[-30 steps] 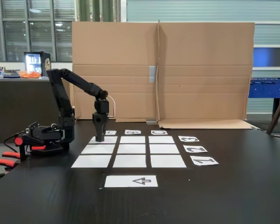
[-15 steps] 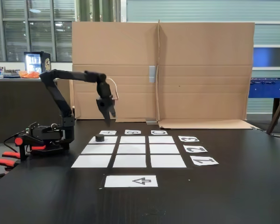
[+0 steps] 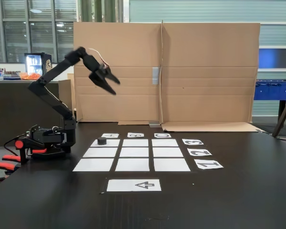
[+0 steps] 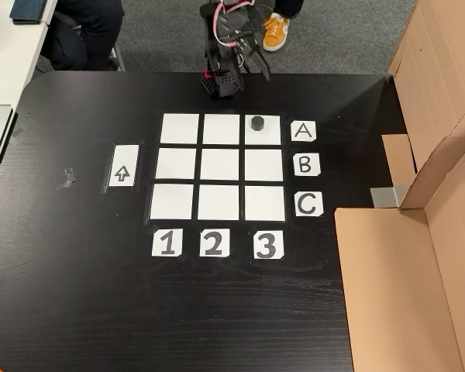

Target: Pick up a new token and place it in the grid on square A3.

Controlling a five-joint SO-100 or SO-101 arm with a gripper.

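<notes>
The black token (image 3: 102,140) rests on square A3 (image 3: 109,142), the back-left cell of the grid (image 3: 134,152) in the fixed view. The other view shows the token (image 4: 257,122) on square A3 (image 4: 265,136), the corner cell next to the A card (image 4: 302,131) and in line with the 3 card (image 4: 266,245) of the grid (image 4: 222,165). My gripper (image 3: 115,87) hangs high above the table, well clear of the token, open and holding nothing. In the other view the gripper (image 4: 257,67) juts out over the table edge near the arm base.
A tall cardboard wall (image 3: 181,71) stands behind the grid. A white sheet with a black arrow (image 3: 134,185) lies in front of it. The arm's base (image 3: 50,140) with red clamps sits at the left. A person's legs and an orange shoe (image 4: 274,29) show beyond the table.
The gripper let go of the token on the A3 cell, then rose and swung back up away from the grid. The token stays where it was set.
</notes>
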